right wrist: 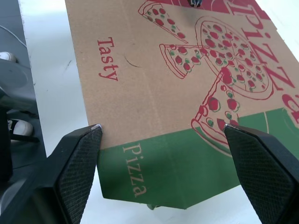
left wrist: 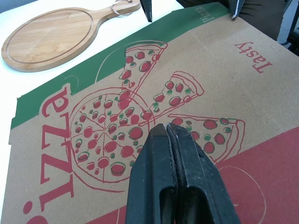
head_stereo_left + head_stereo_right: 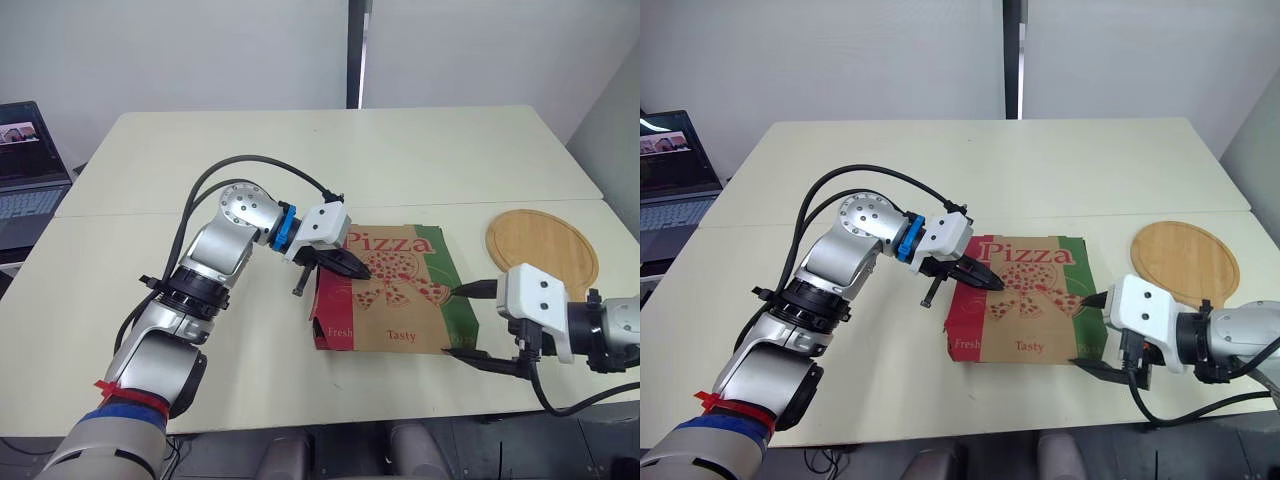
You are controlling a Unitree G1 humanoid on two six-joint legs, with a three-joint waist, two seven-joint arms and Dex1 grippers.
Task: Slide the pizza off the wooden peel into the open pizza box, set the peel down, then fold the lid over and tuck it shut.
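The pizza box lies in front of me with its printed lid folded down over it. My left gripper is shut, its fingertips resting on the lid's left half near the pizza drawing. My right gripper stands open at the box's right side, one fingertip by the green edge and the other near the front corner. The round wooden peel lies flat on the table to the right of the box, with nothing on it.
A laptop stands open at the far left, beyond the table edge. The pale table stretches back behind the box. A black cable loops over my left arm.
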